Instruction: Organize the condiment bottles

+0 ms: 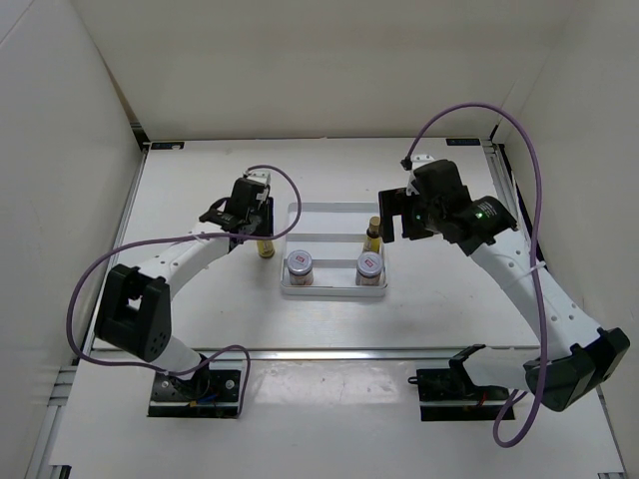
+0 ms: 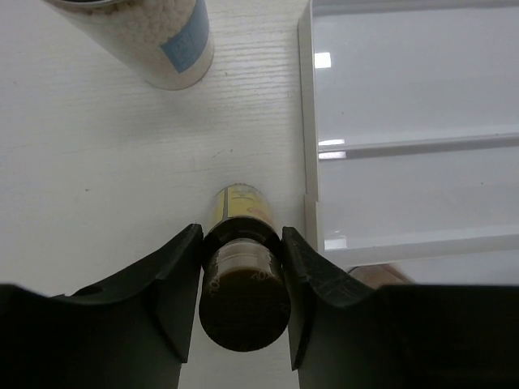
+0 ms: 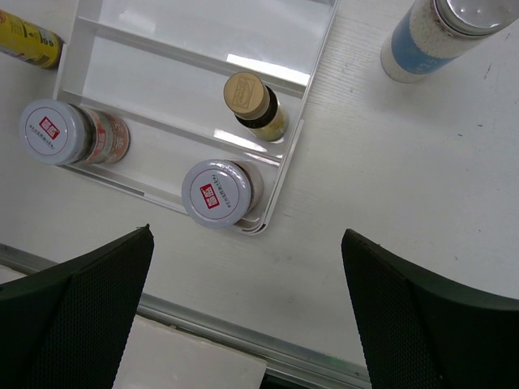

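My left gripper (image 1: 255, 228) (image 2: 242, 267) is shut on a slim amber bottle with a yellow label (image 1: 266, 249) (image 2: 240, 207), which stands on the table just left of the tray (image 1: 334, 209) (image 2: 405, 81). A second amber bottle (image 1: 373, 232) (image 3: 251, 101) stands in the tray's middle compartment. Two short silver-lidded jars (image 1: 301, 264) (image 1: 369, 264) (image 3: 55, 130) (image 3: 215, 193) stand in its near compartment. One white bottle with a blue band (image 2: 166, 40) stands on the table beyond the left gripper. Another (image 3: 438, 32) stands right of the tray. My right gripper (image 1: 404, 215) (image 3: 251, 324) hangs open above the tray's right edge, holding nothing.
A metal rail (image 1: 329, 351) (image 3: 243, 340) runs along the table's near edge. White walls enclose the table on three sides. Purple cables (image 1: 529, 150) loop from both arms. The tray's far compartment (image 3: 203, 28) holds nothing.
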Controlling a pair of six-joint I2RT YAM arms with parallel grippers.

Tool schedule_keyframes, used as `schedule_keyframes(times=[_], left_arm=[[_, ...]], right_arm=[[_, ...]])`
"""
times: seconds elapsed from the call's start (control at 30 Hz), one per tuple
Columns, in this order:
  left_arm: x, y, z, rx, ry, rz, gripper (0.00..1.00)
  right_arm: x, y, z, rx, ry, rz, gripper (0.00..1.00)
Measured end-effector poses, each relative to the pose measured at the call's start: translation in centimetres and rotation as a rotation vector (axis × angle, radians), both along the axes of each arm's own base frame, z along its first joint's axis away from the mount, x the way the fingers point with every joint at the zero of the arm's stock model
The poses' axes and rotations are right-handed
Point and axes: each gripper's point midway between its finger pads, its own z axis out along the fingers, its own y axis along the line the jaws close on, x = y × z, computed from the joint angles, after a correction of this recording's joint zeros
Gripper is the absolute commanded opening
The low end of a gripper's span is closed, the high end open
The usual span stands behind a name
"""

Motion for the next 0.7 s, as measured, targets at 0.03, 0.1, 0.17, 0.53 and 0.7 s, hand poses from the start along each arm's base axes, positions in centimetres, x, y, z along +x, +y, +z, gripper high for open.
schedule_keyframes(times=[0.03, 0.1, 0.17, 0.53, 0.7], left_arm=[[-0.1, 0.1, 0.1, 0.004, 0.006, 0.001, 0.29], [-0.1, 0.1, 0.4, 0.008, 0.011, 0.002, 0.28], [0.0, 0.1, 1.4, 0.005, 0.004, 0.003, 0.28], [2.2, -4.2, 13.4, -0.177, -0.219, -0.116, 0.26], [1.5, -7.4, 10.9, -0.190, -0.142, -0.223, 0.23]], right_arm=[[0.0, 0.0, 0.0, 0.000, 0.000, 0.000, 1.00], [0.0, 0.0, 0.1, 0.001, -0.002, 0.000, 1.00], [-0.1, -0.1, 0.1, 0.003, -0.003, -0.001, 1.00], [-0.6, -0.2, -0.8, 0.005, 0.025, -0.012, 1.00], [-0.9, -0.4, -1.4, -0.002, 0.040, -0.013, 1.00]])
